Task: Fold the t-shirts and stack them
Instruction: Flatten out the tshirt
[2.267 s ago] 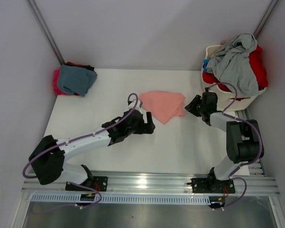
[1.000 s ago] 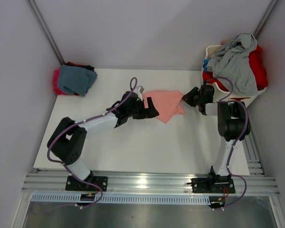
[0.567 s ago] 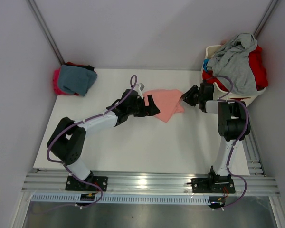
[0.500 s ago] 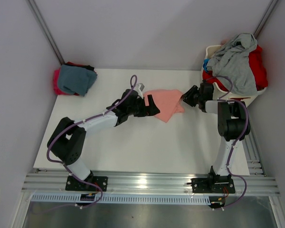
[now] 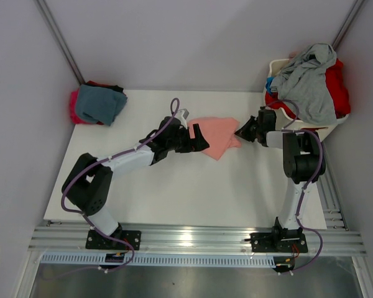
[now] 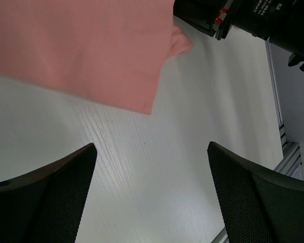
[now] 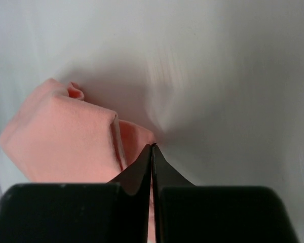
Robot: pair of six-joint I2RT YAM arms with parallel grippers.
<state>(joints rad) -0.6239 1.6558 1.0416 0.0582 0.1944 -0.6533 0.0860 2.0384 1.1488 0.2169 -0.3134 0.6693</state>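
Note:
A salmon-pink t-shirt [image 5: 216,138], loosely folded, lies in the middle of the white table [image 5: 174,186]. My left gripper [image 5: 198,139] stands open at the shirt's left edge. In the left wrist view, its fingers [image 6: 152,147] hover over bare table, with the pink t-shirt [image 6: 81,45] just beyond them. My right gripper [image 5: 241,131] is shut at the shirt's right corner. The right wrist view shows its tips [image 7: 152,146] pressed together on the edge of the pink t-shirt [image 7: 61,136], a sliver of pink cloth between the fingers.
A stack of folded shirts [image 5: 98,104], teal on top of magenta and black, sits at the table's far left corner. A white laundry basket [image 5: 285,119] at the far right holds a grey shirt [image 5: 308,84] and red ones [image 5: 337,87].
My right gripper moved slightly left onto the pink shirt's right corner and closed there. The left arm reached the shirt's left edge earlier and has since stayed still, open.

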